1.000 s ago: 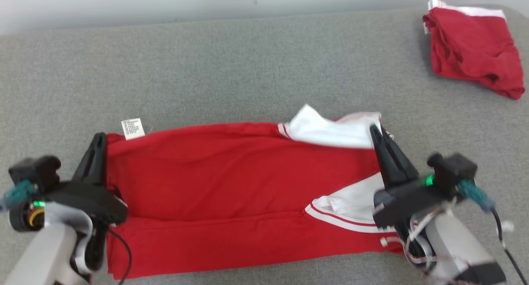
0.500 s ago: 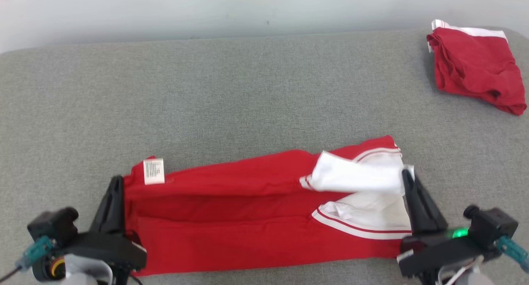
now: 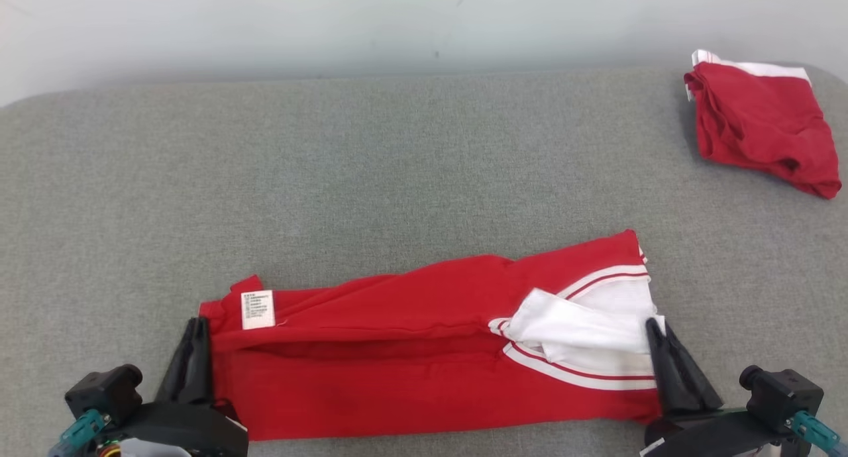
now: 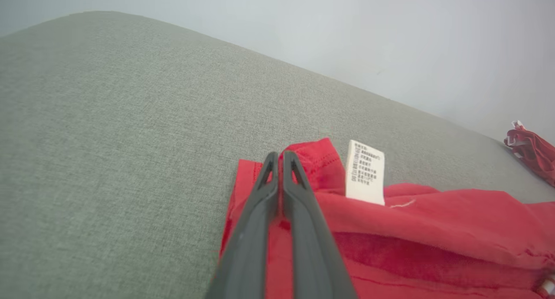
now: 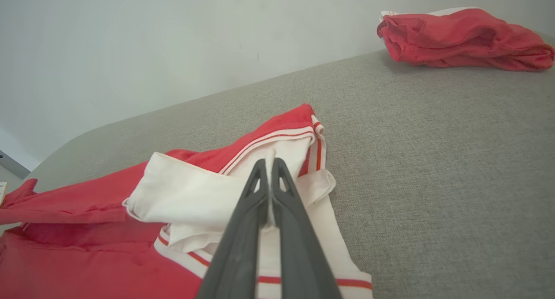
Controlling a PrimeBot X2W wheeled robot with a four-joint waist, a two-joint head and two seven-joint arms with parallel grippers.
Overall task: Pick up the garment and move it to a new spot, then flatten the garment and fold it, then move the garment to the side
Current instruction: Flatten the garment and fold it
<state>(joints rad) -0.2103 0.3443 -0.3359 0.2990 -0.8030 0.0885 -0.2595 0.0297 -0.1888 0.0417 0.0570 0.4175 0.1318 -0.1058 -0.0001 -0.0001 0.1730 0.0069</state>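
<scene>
Grey woven cloth covers the surface [image 3: 397,165], which runs back to a plain pale wall [image 3: 331,26].

**Location of the task item.** The garment [image 3: 397,377], red with white striped trim, lies near the front edge of the surface as a long band running left to right. It is doubled along its length, with an upper layer sitting over the lower one and a shadowed gap between them. A care label [image 3: 257,309] stands exposed at the left end. A loose white sleeve [image 3: 570,321] is bunched on top at the right end.

**Left hand** [image 3: 197,326]. It is closed to a sliver on the garment's left end, and the wrist view shows red cloth caught between the fingers just beside the label.

**Right hand** [image 3: 654,326]. It is fully closed, with white fabric of the right end pinched between the fingers.

**Reason for the hold (judgement).** One hand at each end keeps the band stretched, so the layers settle straight rather than slumping. The low, near-flat approach of the fingers suits laying cloth down onto the surface.

**Stage (judgement).** Relocation appears complete. The fold is under way but unfinished, because the white sleeve is rumpled and the far edge runs at a slant.

**Other items.** A second red garment [image 3: 762,126] lies folded in a compact bundle at the far right corner, well apart from the work. Its position suggests that corner serves as the set-aside spot.
</scene>
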